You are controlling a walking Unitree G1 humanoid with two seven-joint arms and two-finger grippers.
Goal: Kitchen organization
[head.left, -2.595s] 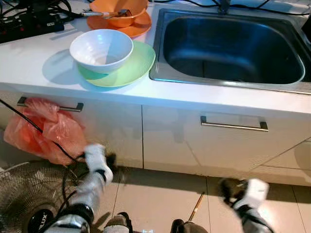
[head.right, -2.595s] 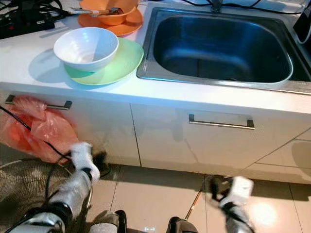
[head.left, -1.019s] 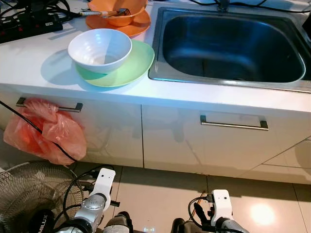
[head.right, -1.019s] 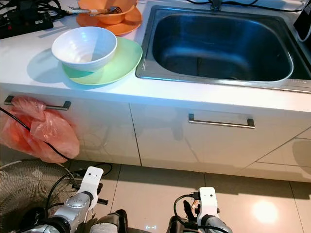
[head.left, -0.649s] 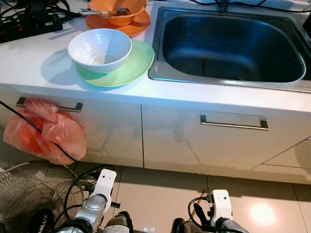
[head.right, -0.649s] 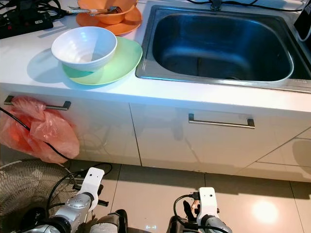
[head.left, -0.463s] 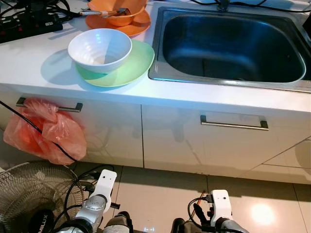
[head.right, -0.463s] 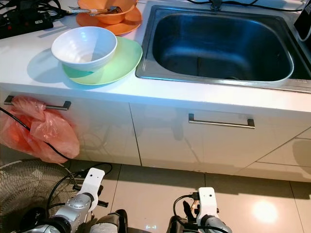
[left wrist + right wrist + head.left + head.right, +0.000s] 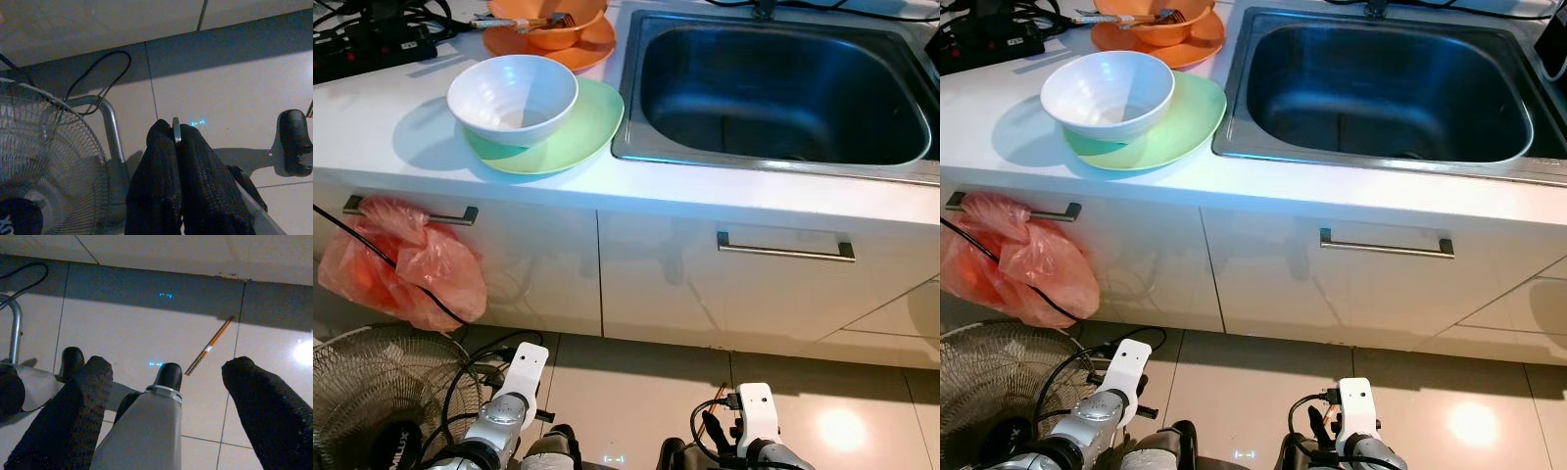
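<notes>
A white bowl [image 9: 513, 93] rests on a pale green plate [image 9: 582, 127] on the white counter [image 9: 372, 127], left of the steel sink [image 9: 783, 157]. Behind them an orange bowl [image 9: 553, 27] holding a fork sits on an orange plate [image 9: 595, 51]. Both arms hang low over the tiled floor, well below the counter: the left arm [image 9: 521, 370] and the right arm [image 9: 755, 411]. In the left wrist view my left gripper [image 9: 175, 128] is shut with its fingers pressed together, holding a thin metal object. My right gripper [image 9: 166, 366] is open, its fingers [image 9: 83, 396] wide apart.
White cabinet doors with bar handles [image 9: 783, 251] face me. An orange plastic bag [image 9: 411, 269] hangs from the left handle. A floor fan [image 9: 367, 392] with cables stands at the lower left. A chopstick [image 9: 210, 346] lies on the tiles. A power strip [image 9: 362, 44] sits at the back left.
Since 2.6 s ago both arms have dropped lower and come to rest near the floor. Over the last second they have stayed still; the view has shifted only slightly.
</notes>
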